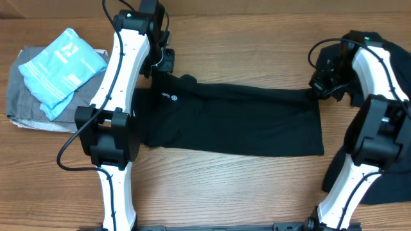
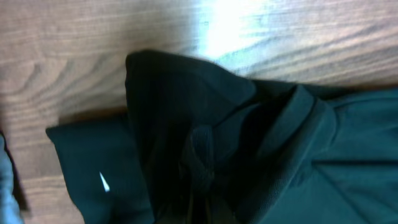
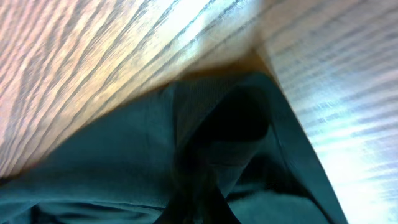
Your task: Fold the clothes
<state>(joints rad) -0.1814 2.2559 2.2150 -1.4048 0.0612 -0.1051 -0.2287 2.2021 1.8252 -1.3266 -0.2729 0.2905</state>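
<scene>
Shirt (image 1: pixel 237 122) lies spread mid-table (image 1: pixel 257 25). L gripper (image 1: pixel 166 62) is closed on the collar end, R gripper (image 1: pixel 319 85) closed on the hem end. Paired pinch holds far edge taut, prob. for folding over.

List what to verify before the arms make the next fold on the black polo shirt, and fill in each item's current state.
1. Hold at the collar end: left gripper shut on the polo shirt: ok.
2. Hold at the hem end: right gripper shut on it: ok.
3. Shirt spread flat between them: ok, though rumpled at the collar.
4. Left side: light blue packet and grey folded garment lie apart from the shirt: ok.
5. Hem apart from the second black garment by the right arm: cannot tell, black on black.
</scene>
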